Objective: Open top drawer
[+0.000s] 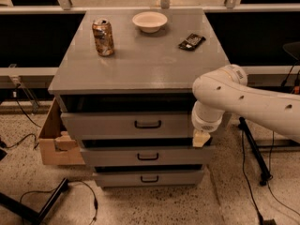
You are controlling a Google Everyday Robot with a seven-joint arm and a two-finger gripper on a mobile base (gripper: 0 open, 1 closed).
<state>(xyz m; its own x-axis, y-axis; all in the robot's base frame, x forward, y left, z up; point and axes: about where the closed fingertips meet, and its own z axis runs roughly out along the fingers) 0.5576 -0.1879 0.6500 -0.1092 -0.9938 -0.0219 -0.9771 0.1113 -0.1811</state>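
Over speckled floor [140, 205], tool [201, 138] hangs beside right end of top drawer [122, 124], grip unclear.

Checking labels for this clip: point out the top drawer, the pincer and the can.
top drawer [105, 125]: camera view, front panel, left half.
pincer [201, 138]: camera view, pale tip near the drawer's right end.
can [103, 36]: camera view, side wall.

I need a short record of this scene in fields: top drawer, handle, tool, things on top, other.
top drawer: inside not visible
handle: centre of the front, nothing on it
tool: at the drawer's lower right corner, away from the handle
on top: can, bowl, dark packet
other: cardboard box, low at left
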